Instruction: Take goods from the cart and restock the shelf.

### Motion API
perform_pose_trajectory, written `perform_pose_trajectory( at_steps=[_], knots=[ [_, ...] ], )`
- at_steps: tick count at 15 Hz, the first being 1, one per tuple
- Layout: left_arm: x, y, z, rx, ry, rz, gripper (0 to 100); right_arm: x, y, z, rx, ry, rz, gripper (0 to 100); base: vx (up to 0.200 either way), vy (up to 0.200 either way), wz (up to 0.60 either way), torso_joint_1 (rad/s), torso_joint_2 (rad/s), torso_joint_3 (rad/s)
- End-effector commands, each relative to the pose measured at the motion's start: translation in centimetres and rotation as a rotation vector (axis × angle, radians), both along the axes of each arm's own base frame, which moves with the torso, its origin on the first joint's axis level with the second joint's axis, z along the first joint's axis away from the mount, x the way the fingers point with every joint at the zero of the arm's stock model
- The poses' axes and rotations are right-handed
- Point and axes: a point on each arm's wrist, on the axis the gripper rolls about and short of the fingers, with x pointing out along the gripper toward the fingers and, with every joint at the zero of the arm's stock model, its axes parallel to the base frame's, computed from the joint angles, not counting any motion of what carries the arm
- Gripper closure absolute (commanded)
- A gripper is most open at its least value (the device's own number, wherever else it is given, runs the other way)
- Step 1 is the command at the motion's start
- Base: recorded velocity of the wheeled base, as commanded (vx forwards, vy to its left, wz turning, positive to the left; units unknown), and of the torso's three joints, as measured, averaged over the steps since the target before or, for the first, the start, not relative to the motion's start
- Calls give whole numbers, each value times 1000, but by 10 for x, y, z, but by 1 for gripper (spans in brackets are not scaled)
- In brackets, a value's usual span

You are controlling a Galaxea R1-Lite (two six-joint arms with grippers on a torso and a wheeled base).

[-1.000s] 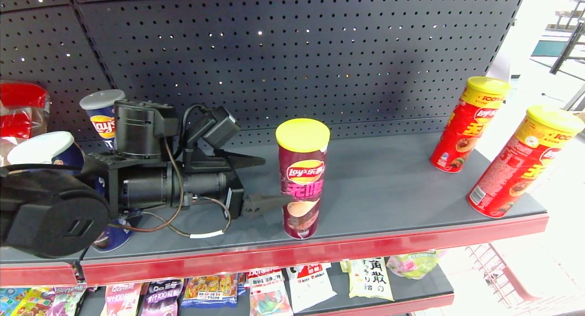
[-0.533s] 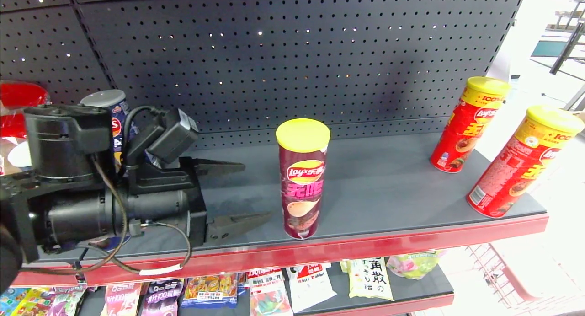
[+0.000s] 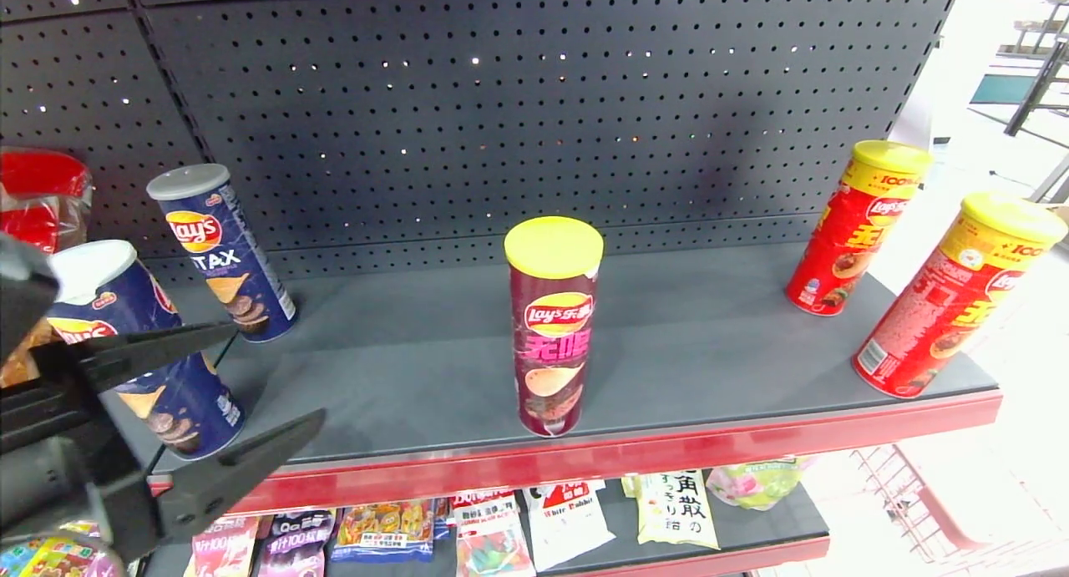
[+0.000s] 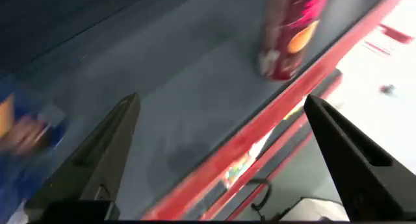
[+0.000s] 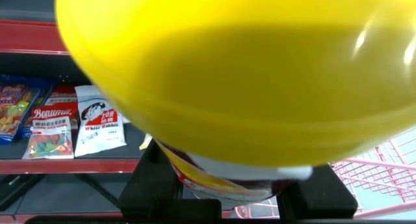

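Note:
A maroon chip can with a yellow lid stands upright near the front edge of the grey shelf. My left gripper is open at the shelf's front left, well apart from that can, with nothing between its fingers. In the left wrist view the left gripper spans the shelf's red lip, and the maroon can stands beyond it. My right gripper is shut on a yellow-lidded can, whose lid faces the camera; its black fingers flank the can's body.
Two blue cans stand at the shelf's left and two red cans at its right. Snack bags lie on the lower shelf. A pink wire cart is at the lower right.
My left gripper has drawn back to the left, away from the maroon can, staying open. The can stands alone, and the blue cans behind the arm have come into sight.

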Motion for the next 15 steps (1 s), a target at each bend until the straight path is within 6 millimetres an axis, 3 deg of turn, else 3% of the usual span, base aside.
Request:
perform_pose_trajectory(
  at_steps=[1, 2, 3, 4, 6, 10, 15],
  knots=[
    [-82, 51, -9, -61, -76, 185, 0, 0, 0, 0, -11, 0, 3, 100, 0, 0, 0, 0, 0, 0],
    [-82, 51, -9, -61, -76, 185, 0, 0, 0, 0, -11, 0, 3, 100, 0, 0, 0, 0, 0, 0],
    [-110, 66, -30, -55, -71, 197, 0, 0, 0, 0, -20, -2, -1, 100, 0, 0, 0, 0, 0, 0],
    [-118, 70, -39, -49, -68, 217, 0, 0, 0, 0, -20, -3, -1, 100, 0, 0, 0, 0, 0, 0],
    [-120, 71, -48, -35, -59, 251, 0, 0, 0, 0, -20, -5, -1, 100, 0, 0, 0, 0, 0, 0],
    [-120, 71, -52, -29, -51, 256, 0, 0, 0, -1, -19, -5, -11, 100, 0, 0, 600, -5, -1, 12],
    [-123, 73, -55, -38, -64, 256, 0, 0, 0, -1, -20, -5, -3, 100, 0, 0, 0, 0, 0, 0]
  ],
)
